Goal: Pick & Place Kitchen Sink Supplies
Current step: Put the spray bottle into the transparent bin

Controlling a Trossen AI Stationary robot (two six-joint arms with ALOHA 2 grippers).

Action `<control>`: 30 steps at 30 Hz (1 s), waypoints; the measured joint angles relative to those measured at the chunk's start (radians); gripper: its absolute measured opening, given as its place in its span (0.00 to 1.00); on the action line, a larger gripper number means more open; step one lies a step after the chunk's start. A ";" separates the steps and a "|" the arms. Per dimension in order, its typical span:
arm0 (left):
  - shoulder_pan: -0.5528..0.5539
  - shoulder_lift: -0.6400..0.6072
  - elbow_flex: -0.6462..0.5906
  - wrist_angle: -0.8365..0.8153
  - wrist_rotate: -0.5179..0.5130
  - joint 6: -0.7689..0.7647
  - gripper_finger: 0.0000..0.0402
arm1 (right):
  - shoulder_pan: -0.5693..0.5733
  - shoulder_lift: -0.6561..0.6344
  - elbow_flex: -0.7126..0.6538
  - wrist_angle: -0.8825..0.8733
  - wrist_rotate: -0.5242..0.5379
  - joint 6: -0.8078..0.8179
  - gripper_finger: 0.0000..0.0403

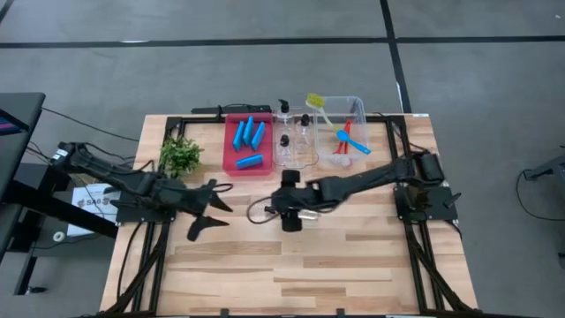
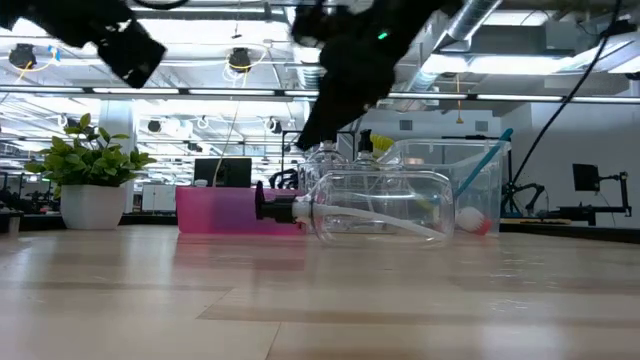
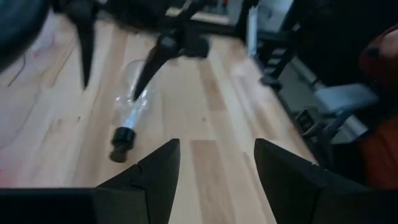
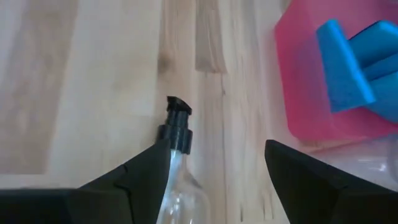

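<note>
Right hand (image 4: 214,171) is hovering released over the toppled bottle (image 2: 385,207) (lying flat on tabletop (image 2: 320,300)); left hand (image 1: 212,209) is waiting, open.

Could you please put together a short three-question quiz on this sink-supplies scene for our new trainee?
1. True or false: the clear pump bottle stands upright on the table.
2. Which holds the blue sponges? A clear bin; B red tray; C plant pot.
3. Which gripper hovers over the lying bottle, and are its fingers open or shut?

Key: 1 false, it lies on its side. 2 B. 3 The right gripper, open; the left gripper waits open near the plant.
</note>
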 joint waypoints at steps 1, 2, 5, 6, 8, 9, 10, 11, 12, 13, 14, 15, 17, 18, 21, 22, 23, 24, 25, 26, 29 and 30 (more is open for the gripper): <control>-0.010 -0.037 -0.034 0.022 0.000 -0.007 0.52 | -0.011 0.027 0.036 -0.032 -0.011 -0.011 0.63; -0.020 -0.071 -0.065 0.039 0.000 -0.012 0.52 | -0.021 0.055 0.070 -0.064 -0.015 -0.021 0.63; -0.043 -0.153 -0.143 0.071 0.000 -0.034 0.52 | -0.044 0.132 0.160 -0.148 -0.035 -0.039 0.63; -0.049 -0.173 -0.162 0.074 0.000 -0.042 0.52 | -0.053 0.155 0.188 -0.169 -0.055 -0.042 0.63; -0.058 -0.205 -0.197 0.089 0.000 -0.062 0.52 | -0.065 0.198 0.238 -0.211 -0.095 -0.042 0.63; -0.063 -0.218 -0.213 0.089 -0.001 -0.070 0.52 | -0.069 0.219 0.262 -0.235 -0.112 -0.042 0.63; -0.065 -0.225 -0.225 0.090 0.000 -0.080 0.52 | -0.071 0.233 0.281 -0.256 -0.124 -0.043 0.63; -0.069 -0.228 -0.234 0.093 0.000 -0.084 0.52 | -0.071 0.249 0.301 -0.277 -0.127 -0.044 0.63; -0.071 -0.231 -0.242 0.099 0.000 -0.086 0.52 | -0.071 0.268 0.319 -0.298 -0.127 -0.044 0.63; -0.074 -0.232 -0.249 0.100 0.000 -0.086 0.52 | -0.071 0.279 0.337 -0.322 -0.127 -0.045 0.63; -0.076 -0.231 -0.255 0.105 0.000 -0.086 0.52 | -0.071 0.288 0.352 -0.340 -0.133 -0.048 0.63; -0.077 -0.228 -0.260 0.106 0.000 -0.086 0.52 | -0.071 0.295 0.366 -0.355 -0.141 -0.049 0.63; -0.077 -0.228 -0.269 0.117 0.000 -0.086 0.52 | -0.070 0.302 0.382 -0.364 -0.149 -0.049 0.63; -0.077 -0.228 -0.271 0.120 0.000 -0.086 0.52 | -0.067 0.304 0.388 -0.365 -0.150 -0.049 0.63; -0.077 -0.227 -0.272 0.122 0.000 -0.086 0.52 | -0.061 0.303 0.399 -0.378 -0.154 -0.043 0.63; -0.077 -0.228 -0.272 0.124 0.000 -0.086 0.52 | -0.060 0.303 0.400 -0.378 -0.164 -0.038 0.63; -0.077 -0.227 -0.272 0.128 0.000 -0.086 0.52 | -0.061 0.303 0.400 -0.378 -0.175 -0.029 0.63; -0.077 -0.227 -0.272 0.129 0.000 -0.086 0.52 | -0.061 0.303 0.400 -0.379 -0.180 -0.017 0.63; -0.077 -0.227 -0.272 0.130 0.000 -0.086 0.52 | -0.062 0.303 0.400 -0.382 -0.183 -0.006 0.63; -0.077 -0.227 -0.272 0.131 0.000 -0.086 0.52 | -0.062 0.303 0.400 -0.386 -0.184 0.006 0.63; -0.077 -0.227 -0.272 0.136 0.000 -0.086 0.52 | -0.063 0.308 0.400 -0.391 -0.184 0.036 0.63; -0.077 -0.227 -0.272 0.136 0.000 -0.086 0.52 | -0.063 0.308 0.400 -0.394 -0.184 0.048 0.63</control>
